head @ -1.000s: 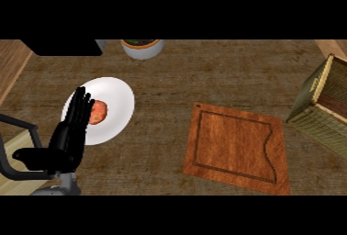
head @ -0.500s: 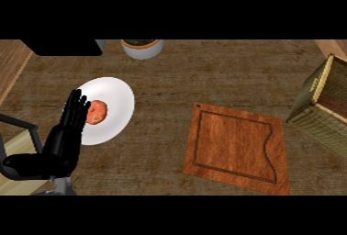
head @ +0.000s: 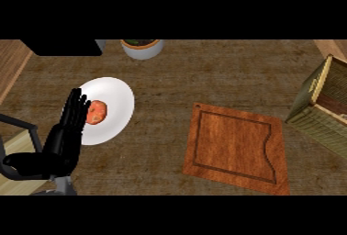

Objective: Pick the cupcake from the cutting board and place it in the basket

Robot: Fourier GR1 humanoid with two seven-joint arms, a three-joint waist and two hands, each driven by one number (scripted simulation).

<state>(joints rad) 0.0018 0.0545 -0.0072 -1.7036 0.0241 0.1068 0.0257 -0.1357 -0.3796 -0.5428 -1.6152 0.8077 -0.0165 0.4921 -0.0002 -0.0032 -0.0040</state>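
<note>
The robot's black left hand comes in from the lower left on its grey forearm, its fingers straight and released, grasping nothing. They lie over the left rim of a round white plate. On that plate sits a small round orange-red food piece, just beside the fingertips; whether they touch it cannot be told. The brown rectangular wooden cutting board lies well apart to the right on the dark textured counter. The olive woven basket stands at the right edge, near the board. A grey plant pot stands at the top.
</note>
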